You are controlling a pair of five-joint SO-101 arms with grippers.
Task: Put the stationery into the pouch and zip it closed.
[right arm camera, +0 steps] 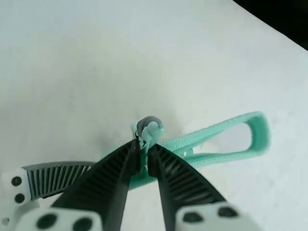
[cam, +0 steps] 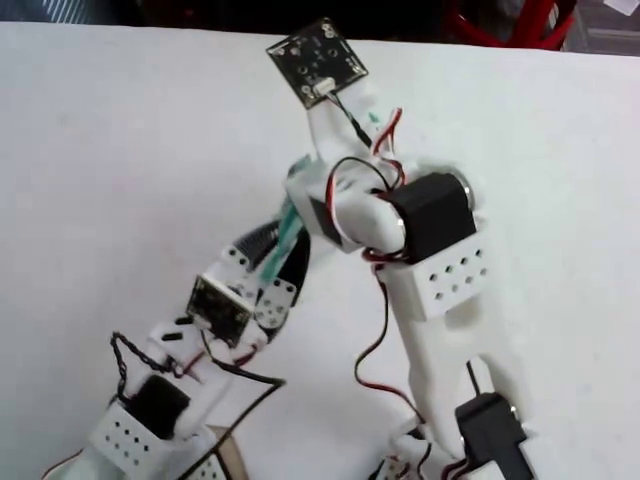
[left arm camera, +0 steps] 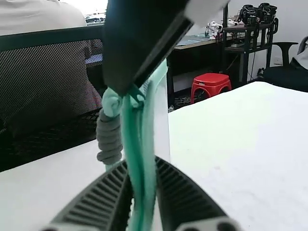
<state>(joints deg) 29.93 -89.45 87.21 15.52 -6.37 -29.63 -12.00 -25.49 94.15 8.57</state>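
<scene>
I count one teal pouch (cam: pixel 283 235) at mid-frame over the white worktop (cam: pixel 120 150), between two end effectors. The left end effector (left arm camera: pixel 142 166) pinches the pouch's edge; the right end effector (right arm camera: pixel 143 147) pinches its one zipper pull (right arm camera: pixel 148 129). I can't tell what's inside.

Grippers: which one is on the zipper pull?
The right gripper: its tips pinch at the grey zipper pull, while the left gripper clamps the teal strip itself.

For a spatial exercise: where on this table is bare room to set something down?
Bare table spreads left of the left arm and right of the right arm. Crowded centre: left hand and right hand both pinch the mint pouch.
</scene>
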